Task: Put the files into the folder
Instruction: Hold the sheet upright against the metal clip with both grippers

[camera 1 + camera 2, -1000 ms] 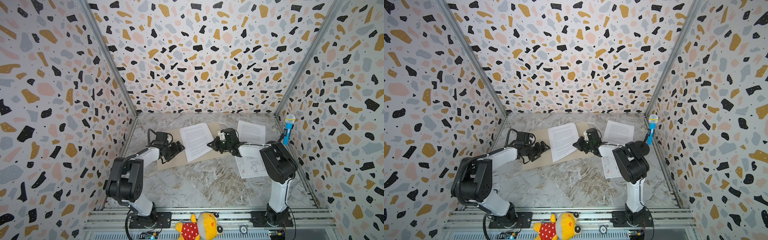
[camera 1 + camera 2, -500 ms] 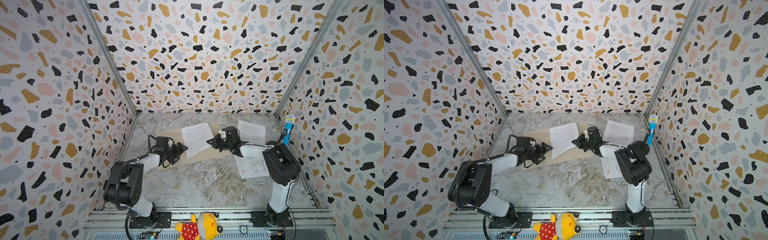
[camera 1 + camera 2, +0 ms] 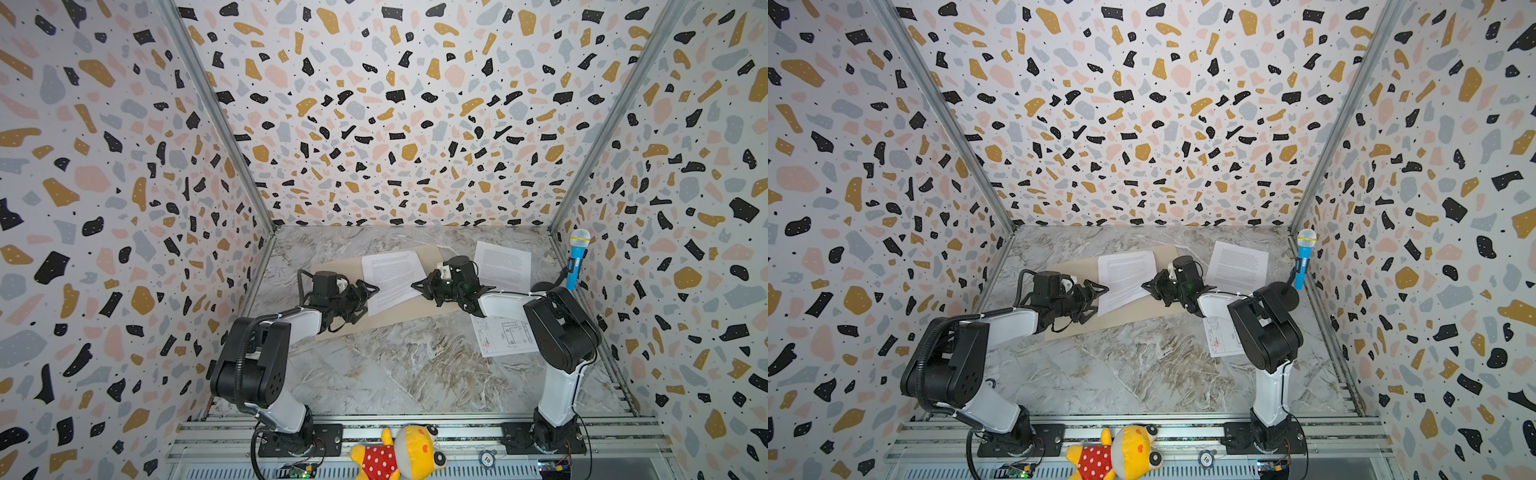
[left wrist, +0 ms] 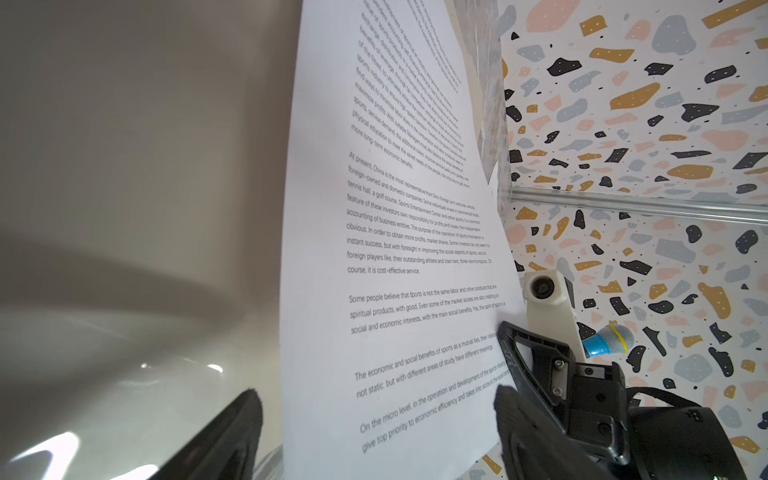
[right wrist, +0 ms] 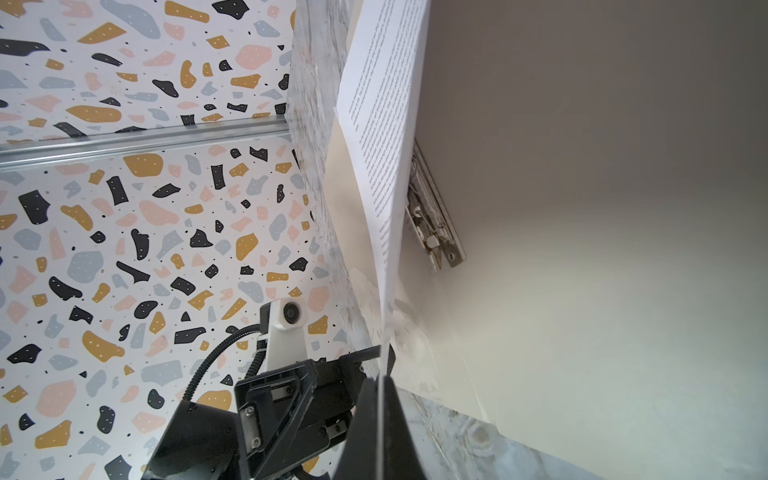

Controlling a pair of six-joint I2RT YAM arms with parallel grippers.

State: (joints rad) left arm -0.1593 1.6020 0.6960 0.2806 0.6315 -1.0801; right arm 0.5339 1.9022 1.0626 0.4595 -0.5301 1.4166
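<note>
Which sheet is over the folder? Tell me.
The text sheet pinched by the right gripper; the other text sheet and the drawing sheet lie on the table.

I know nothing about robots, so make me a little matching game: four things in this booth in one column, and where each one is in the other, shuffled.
Things
1. folder
2. drawing sheet
3. microphone
4. soft toy

Places
a. on the front rail
b. beside the right wall
c. partly hidden by the right arm
d. flat on the table, with a text sheet over it

Pairs: 1-d, 2-c, 3-b, 4-a
</note>
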